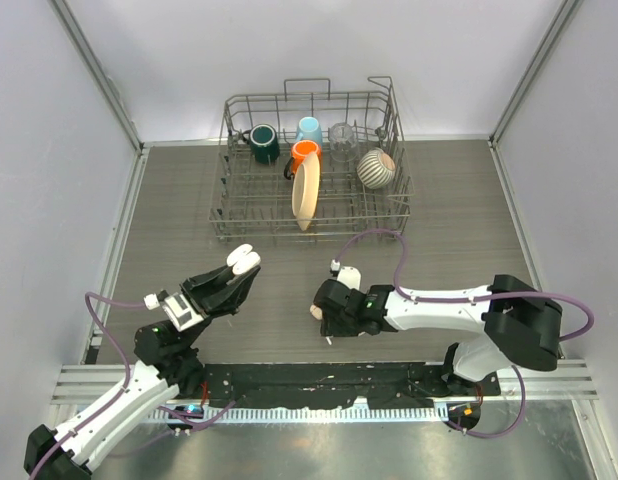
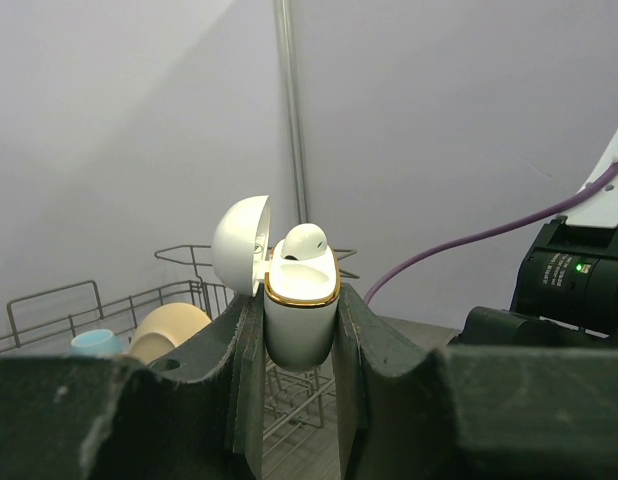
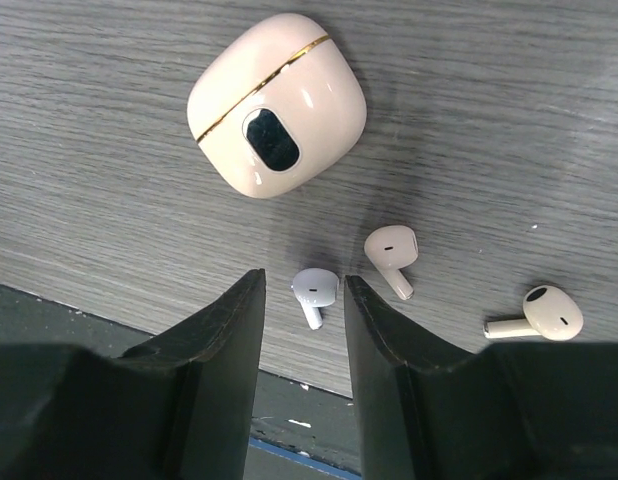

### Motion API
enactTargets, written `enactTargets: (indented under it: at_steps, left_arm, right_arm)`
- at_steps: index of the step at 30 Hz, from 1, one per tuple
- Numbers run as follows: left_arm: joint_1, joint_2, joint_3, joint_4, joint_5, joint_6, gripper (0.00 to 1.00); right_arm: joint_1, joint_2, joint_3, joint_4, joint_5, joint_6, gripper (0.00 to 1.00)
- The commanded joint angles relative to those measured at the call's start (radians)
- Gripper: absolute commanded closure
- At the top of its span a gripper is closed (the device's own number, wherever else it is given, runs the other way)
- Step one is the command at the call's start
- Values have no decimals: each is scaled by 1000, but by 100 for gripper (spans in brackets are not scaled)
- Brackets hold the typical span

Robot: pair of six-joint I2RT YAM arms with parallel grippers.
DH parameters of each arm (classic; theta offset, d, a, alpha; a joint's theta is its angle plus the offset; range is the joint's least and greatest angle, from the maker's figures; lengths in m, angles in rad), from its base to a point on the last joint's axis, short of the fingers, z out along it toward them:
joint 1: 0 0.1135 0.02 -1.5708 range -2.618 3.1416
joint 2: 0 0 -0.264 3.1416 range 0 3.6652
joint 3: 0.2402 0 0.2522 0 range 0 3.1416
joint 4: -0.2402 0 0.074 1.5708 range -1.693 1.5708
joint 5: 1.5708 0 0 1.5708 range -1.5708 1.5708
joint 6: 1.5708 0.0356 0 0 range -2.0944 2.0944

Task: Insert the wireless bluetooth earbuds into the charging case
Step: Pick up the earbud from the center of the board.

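My left gripper (image 1: 237, 272) is shut on a white charging case (image 2: 301, 310) with a gold rim, held up in the air. Its lid (image 2: 239, 243) is open and one white earbud (image 2: 304, 240) sits in it. My right gripper (image 3: 304, 277) is open and low over the table, its fingers on either side of a white earbud (image 3: 315, 291) without touching it. Two more earbuds (image 3: 391, 250) (image 3: 549, 313) lie to its right. A second, closed case (image 3: 277, 105) lies on the table beyond the fingertips.
A wire dish rack (image 1: 221, 200) stands at the back with mugs, a glass, a striped bowl and a tan plate. A dark strip (image 1: 319, 385) runs along the table's near edge, close to the earbuds. A purple cable (image 1: 389, 240) loops above the right arm.
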Motion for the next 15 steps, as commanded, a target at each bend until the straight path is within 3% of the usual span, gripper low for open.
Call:
enactTargets:
  at_steps: [1,15]
  left_arm:
    - [3,-4,-43,25,-19,17,100]
    - [3,3,-43,27,-18,17,100]
  right_arm:
    - [8,6,38,3,13,15,58]
    - [9,31,38,-3,5,26,61]
